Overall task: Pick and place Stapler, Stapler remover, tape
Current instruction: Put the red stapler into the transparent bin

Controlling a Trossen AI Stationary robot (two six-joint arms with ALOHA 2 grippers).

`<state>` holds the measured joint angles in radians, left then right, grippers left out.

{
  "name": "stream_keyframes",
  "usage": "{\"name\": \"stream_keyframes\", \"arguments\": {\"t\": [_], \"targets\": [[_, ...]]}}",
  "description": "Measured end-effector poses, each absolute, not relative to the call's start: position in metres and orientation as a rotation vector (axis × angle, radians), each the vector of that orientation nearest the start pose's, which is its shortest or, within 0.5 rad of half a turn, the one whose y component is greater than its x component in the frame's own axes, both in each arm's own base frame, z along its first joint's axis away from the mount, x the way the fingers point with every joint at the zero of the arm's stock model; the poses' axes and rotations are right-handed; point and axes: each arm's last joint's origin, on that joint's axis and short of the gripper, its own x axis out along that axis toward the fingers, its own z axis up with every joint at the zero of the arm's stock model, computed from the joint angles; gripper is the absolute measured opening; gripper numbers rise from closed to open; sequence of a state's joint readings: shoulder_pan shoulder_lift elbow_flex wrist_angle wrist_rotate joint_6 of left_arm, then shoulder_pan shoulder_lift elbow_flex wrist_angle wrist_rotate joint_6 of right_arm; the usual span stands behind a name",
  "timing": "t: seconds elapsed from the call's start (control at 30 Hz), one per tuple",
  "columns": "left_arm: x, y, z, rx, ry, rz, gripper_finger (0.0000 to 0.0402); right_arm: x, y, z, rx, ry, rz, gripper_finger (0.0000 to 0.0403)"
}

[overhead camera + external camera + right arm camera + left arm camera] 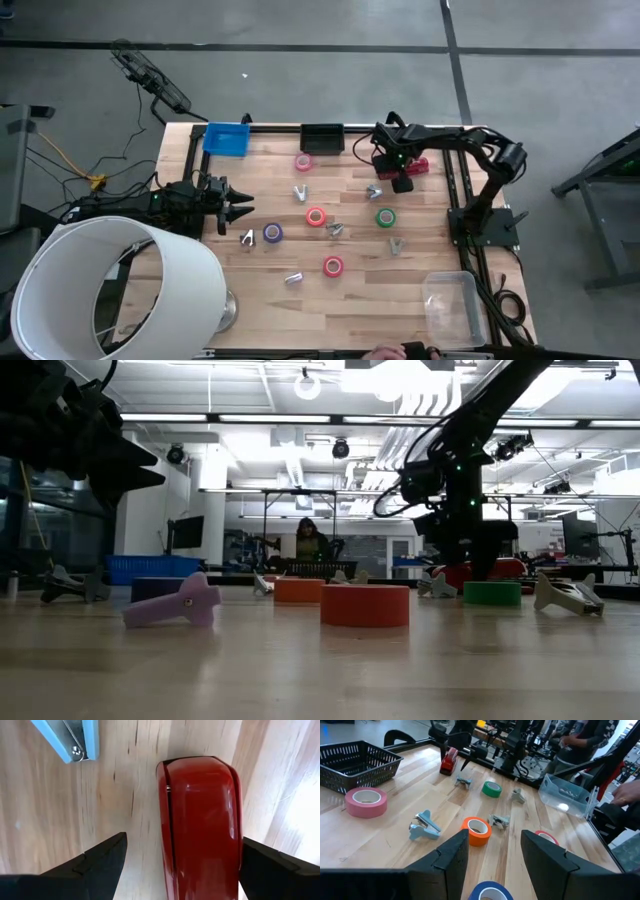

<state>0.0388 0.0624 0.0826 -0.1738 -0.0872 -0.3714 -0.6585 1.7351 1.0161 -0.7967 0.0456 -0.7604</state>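
i'm seeing a glossy red stapler [202, 827], a green tape roll [385, 217], orange [478, 830], pink [304, 162] and purple [272, 233] ones, a blue bin [226, 138], a black basket [322, 138], all on the pale wood-grain worktop [350, 290].

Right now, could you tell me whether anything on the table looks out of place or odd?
Only the large white lampshade lying on its side over the table's near-left corner, unlike the small office items. The tape rolls and staple removers lie scattered but intact; the right end effector straddles the red stapler, open.
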Motion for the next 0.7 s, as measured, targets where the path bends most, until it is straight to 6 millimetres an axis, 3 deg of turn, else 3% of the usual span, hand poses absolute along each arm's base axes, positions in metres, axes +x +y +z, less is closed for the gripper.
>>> {"name": "stream_keyframes", "arguments": {"t": [0.37, 0.7], "targets": [[0.096, 0.006, 0.170, -0.367, 0.129, 0.153, 0.0177, 0.223, -0.181, 0.137, -0.145, 1.573, 0.026, 0.0316], [0.096, 0.006, 0.170, -0.367, 0.129, 0.154, 0.0177, 0.225, -0.181, 0.130, -0.136, 1.562, 0.040, 0.0242]]}}
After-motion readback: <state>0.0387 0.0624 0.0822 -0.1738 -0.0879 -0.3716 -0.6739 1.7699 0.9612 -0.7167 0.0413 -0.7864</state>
